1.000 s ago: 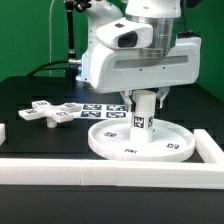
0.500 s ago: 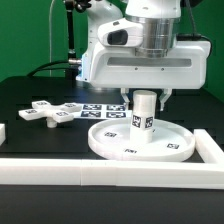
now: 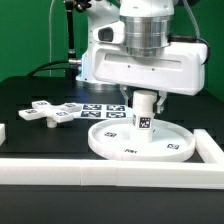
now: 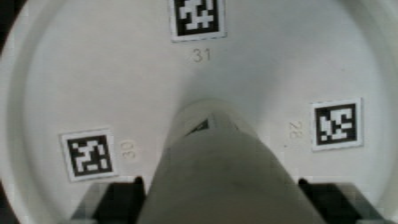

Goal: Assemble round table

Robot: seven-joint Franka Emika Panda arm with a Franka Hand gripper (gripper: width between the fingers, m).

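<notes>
Round table: white plastic rimmed disc (image 3: 150,151) near front edge of black desk (image 3: 25,95); short thick white plastic cylinder (image 3: 144,114) upright on its middle.
Jaws: gripper (image 3: 146,98) apparently clamped on cylinder's top.
Handling: probably light, stiff, slick; grip high, squarely.

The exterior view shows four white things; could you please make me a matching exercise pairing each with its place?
Things: 1 disc; 2 cylinder; 3 cross-shaped piece; 4 marker board.
Places: A on the table at the exterior view's left; B upright on the disc's middle, between the fingers; C flat, carrying the cylinder; D flat behind the disc.
Pairs: 1-C; 2-B; 3-A; 4-D.
</notes>
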